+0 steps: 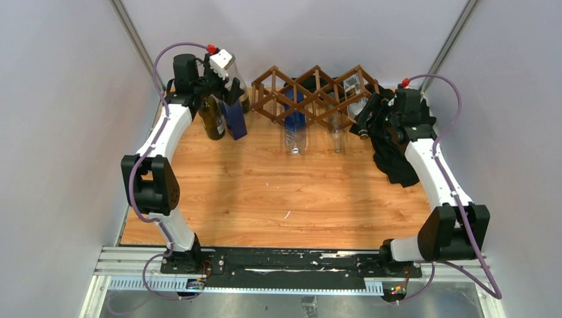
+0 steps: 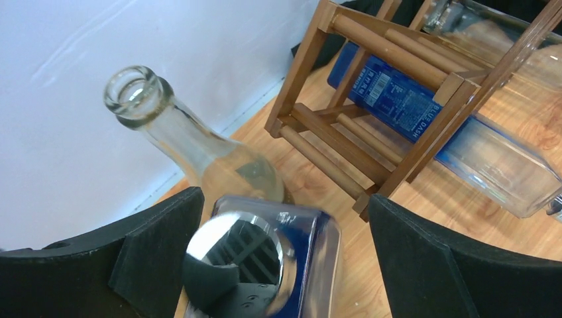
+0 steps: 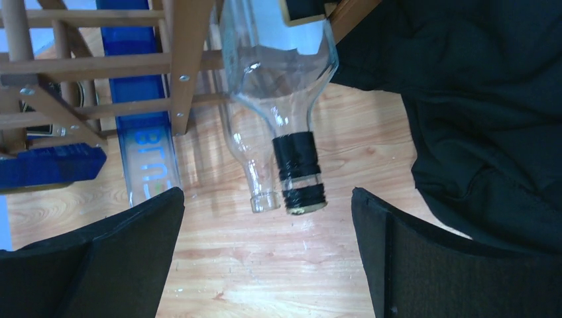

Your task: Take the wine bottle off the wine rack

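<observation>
Brn wine rack (image 2: 391, 48); blk cloth (image 3: 477, 99); wood-grain table (image 1: 265, 199)

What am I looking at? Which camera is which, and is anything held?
Two robot arms bolted at the near edge of a wooden table. The wide picture is from a fixed camera above and behind them: left arm on the left, right arm on the right. The other two come from cameras on each wrist, looking past that arm's black jaws. At the back is a wine rack holding a blue-labelled bottle and clear ones. Left of it stand a dark bottle, a standing blue bottle and a clear bottle; a black cloth lies on the right. Both jaws are open, holding nothing: left over the standing blue bottle, right facing a black-necked bottle in the rack.
</observation>
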Tool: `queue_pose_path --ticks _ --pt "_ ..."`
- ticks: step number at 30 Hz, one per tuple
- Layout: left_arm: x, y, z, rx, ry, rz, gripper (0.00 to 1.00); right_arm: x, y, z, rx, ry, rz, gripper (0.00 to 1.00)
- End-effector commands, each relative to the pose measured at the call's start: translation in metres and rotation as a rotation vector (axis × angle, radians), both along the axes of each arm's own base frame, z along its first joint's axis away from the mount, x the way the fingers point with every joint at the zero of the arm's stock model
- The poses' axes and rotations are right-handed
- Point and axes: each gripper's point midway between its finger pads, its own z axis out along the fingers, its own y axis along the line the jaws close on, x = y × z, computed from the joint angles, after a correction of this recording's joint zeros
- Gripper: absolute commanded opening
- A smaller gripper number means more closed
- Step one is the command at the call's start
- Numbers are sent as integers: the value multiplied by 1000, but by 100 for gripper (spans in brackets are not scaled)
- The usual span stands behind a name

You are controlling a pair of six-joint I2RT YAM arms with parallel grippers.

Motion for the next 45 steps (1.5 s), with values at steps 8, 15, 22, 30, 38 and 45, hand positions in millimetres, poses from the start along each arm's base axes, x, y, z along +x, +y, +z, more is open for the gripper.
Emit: queue_pose_path --ticks 8,15,22,30,38,45 --pt "-17 5 67 -21 -93 27 100 56 -21 -3 96 -61 25 100" --pt "-45 2 92 -53 -92 19 100 79 -13 -11 185 -83 68 100" --pt "-79 1 104 -48 -44 -4 100 91 -4 -24 242 -77 94 98" --pt "-114 -4 96 -33 3 -66 100 107 0 -35 274 -78 106 88" --pt "-129 -7 76 -34 55 -94 100 97 5 -40 296 -58 123 56" --pt "-135 -12 57 -11 99 -117 98 69 11 -42 301 -51 135 13"
